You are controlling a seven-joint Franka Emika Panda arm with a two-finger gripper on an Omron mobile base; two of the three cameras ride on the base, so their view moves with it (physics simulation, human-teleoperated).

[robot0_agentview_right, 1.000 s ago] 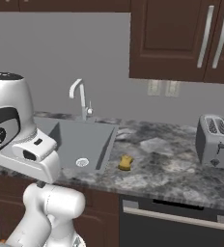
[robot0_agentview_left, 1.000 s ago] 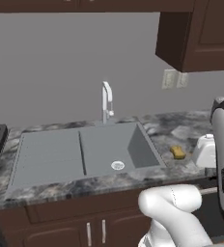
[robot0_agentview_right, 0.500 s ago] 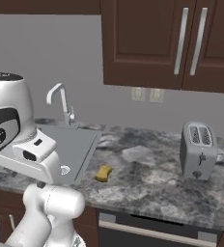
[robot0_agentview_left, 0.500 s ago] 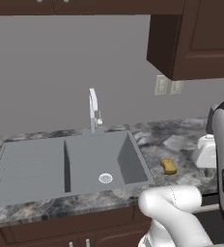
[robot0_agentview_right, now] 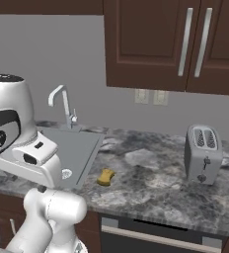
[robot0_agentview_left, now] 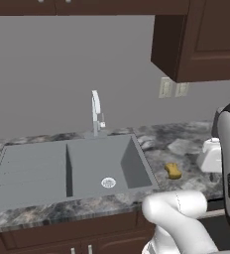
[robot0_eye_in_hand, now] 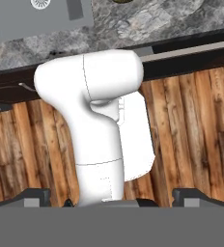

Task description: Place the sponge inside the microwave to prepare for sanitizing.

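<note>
The sponge lies flat on the granite worktop, just beside the right-hand rim of the grey sink and nearer the worktop's front edge than its back. Nothing touches it. Behind the sink, at the worktop's back edge, stands the silver faucet. Well to the right of the sponge, toward the back of the worktop, a silver toaster stands upright. Dark wood cabinets hang above it, with two outlets on the grey wall below them.

My gripper is well apart from the sponge, pointing down over the wooden floor in front of the counter. My two finger tips stand wide apart, holding nothing.
</note>
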